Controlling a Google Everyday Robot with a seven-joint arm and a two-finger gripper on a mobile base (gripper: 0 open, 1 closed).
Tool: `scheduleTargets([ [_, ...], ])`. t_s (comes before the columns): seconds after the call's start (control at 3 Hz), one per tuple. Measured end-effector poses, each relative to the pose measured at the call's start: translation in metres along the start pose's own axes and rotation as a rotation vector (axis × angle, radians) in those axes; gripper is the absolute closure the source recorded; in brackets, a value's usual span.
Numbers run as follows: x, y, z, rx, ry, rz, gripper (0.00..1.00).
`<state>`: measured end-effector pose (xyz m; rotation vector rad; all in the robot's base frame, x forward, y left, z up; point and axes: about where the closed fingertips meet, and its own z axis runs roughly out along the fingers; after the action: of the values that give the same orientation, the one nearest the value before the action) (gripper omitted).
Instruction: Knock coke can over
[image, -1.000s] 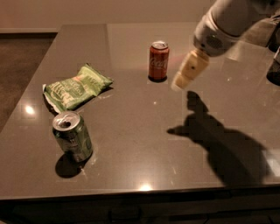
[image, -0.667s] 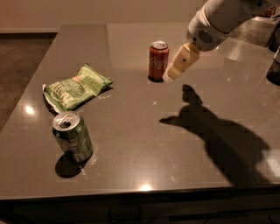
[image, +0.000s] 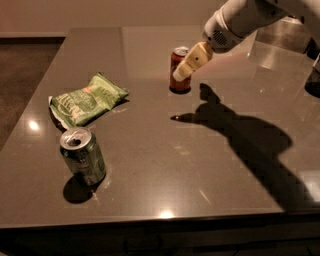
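Leftward your gripper (image: 180, 75) has moved since a second ago, from beside the coke can (image: 179, 86) to overlapping its upper right side. You cannot tell whether they touch, but the gripper is open. The coke can stands upright at the table's (image: 150, 170) far middle. A chip bag (image: 87, 99) lies at left, and a green can (image: 83, 157) stands nearer.

Dark glossy table (image: 150, 170) is reflecting bright light spots; pale wall (image: 75, 15) is running behind, floor (image: 20, 70) possibly carpeted. Gripper (image: 181, 75) is hovering above table's far side.
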<state>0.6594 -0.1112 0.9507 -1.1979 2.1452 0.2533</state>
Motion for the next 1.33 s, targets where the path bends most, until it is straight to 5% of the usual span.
scheduleTargets([
  [1.0,-0.011,-0.027,0.051,-0.043,-0.093,0.027,0.0],
  [1.33,-0.011,-0.031,0.058,-0.06,-0.102,0.035,0.2],
])
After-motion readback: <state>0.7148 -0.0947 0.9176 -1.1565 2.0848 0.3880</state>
